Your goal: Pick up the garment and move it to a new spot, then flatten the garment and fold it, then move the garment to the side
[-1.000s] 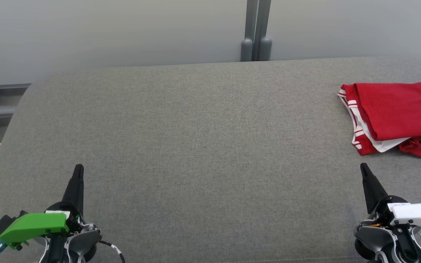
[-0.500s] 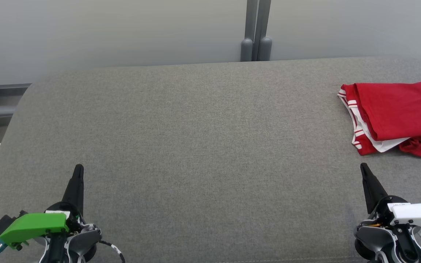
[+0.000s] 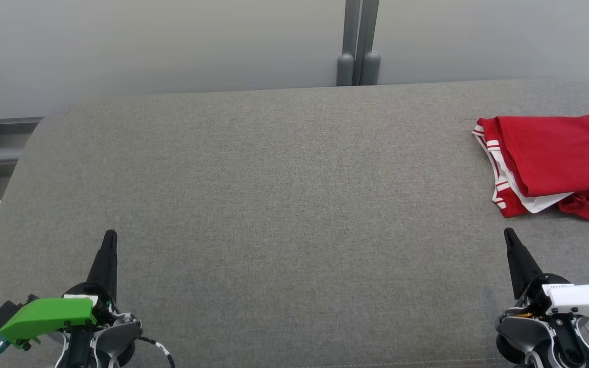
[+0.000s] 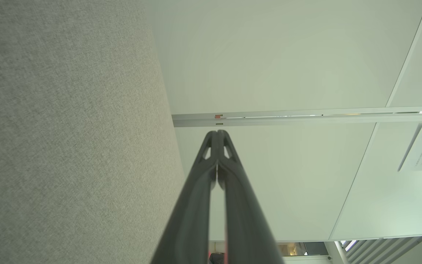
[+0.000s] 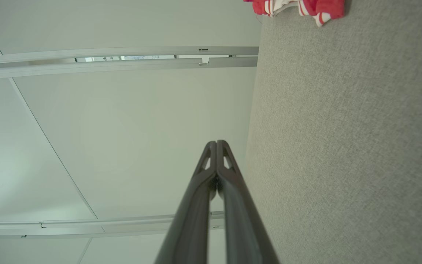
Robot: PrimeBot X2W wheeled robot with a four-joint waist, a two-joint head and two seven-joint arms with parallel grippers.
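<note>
You have no text here that can be read; the white notice (image 4: 421, 146) on the wall panel (image 4: 269, 66) carries lines of print too small to make out; the small white label (image 3: 558, 287) on the white wrist cover (image 3: 588, 299) is just as illegible.

Illumination is bright, diffuse and even. In the head view, focus is sharp across the bench (image 3: 294, 204), and shading around the right end effector (image 3: 507, 233) is soft and faint. In both wrist views the fingers (image 5: 191, 227) blur toward the bottom edge. The wall (image 4: 288, 55) beyond the left end effector (image 4: 218, 132) takes a greenish cast, and the bench weave softens at the frame corners.
</note>
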